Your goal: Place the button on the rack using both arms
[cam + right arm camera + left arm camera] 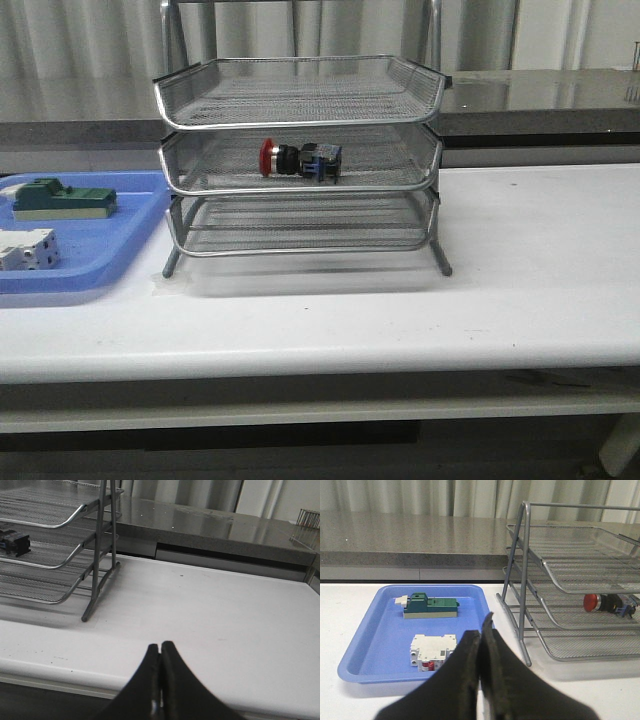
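- Front view: the small push-button with red mushroom cap and black body (299, 159) lay on its side in the middle tier of the three-tier silver wire-mesh rack (300, 160) on the white counter (520, 270), partly veiled by mesh. A flat blue plastic tray (90, 255), cut off by the frame edge, held a green block (62, 199) and a white boxy component (27, 249). Neither arm showed.
- Left wrist view: the left hand (481, 630) had its black fingers pressed together, empty, before the tray.
- Right wrist view: the right hand (160, 647) was likewise closed on nothing; only the button's dark end showed.
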`<state>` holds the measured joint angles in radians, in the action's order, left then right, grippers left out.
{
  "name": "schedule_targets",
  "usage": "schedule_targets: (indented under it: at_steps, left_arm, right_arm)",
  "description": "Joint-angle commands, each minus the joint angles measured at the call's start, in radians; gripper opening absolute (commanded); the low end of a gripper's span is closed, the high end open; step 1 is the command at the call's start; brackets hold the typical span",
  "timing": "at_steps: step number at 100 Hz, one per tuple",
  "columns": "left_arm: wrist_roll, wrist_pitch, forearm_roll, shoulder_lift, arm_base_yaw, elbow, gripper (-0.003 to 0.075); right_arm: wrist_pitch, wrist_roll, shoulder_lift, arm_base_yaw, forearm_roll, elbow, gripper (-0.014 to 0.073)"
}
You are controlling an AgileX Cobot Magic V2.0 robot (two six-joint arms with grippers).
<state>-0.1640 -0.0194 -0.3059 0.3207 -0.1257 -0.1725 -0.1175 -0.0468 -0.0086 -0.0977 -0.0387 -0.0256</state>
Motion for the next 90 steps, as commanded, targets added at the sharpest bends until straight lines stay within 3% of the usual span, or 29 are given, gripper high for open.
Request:
schedule_targets:
  at_steps: [1, 32, 44, 61, 90]
  left_arm:
    - [0.007, 0.073, -0.008, 0.01, 0.001, -0.03, -0.002]
    - [0.007, 0.073, -0.003, 0.01, 0.001, -0.03, -0.002]
    - [0.013, 0.073, 0.119, 0.01, 0.001, -0.028, -0.002]
    - [0.172, 0.075, 0.282, -0.035, 0.001, -0.007, -0.002]
    - [0.192, 0.075, 0.315, -0.198, 0.001, 0.125, -0.002]
  right_arm:
    - [0.08, -0.006, -0.014, 0.004, 0.0, -0.002, -0.0065]
    - [0.08, -0.006, -0.014, 0.004, 0.0, -0.002, -0.0065]
    - [0.08, -0.006, -0.014, 0.004, 0.0, -0.002, -0.0065]
    - [0.08, -0.006, -0.014, 0.004, 0.0, -0.002, -0.0065]
    - [0.08, -0.006, -0.014, 0.004, 0.0, -0.002, -0.0065]
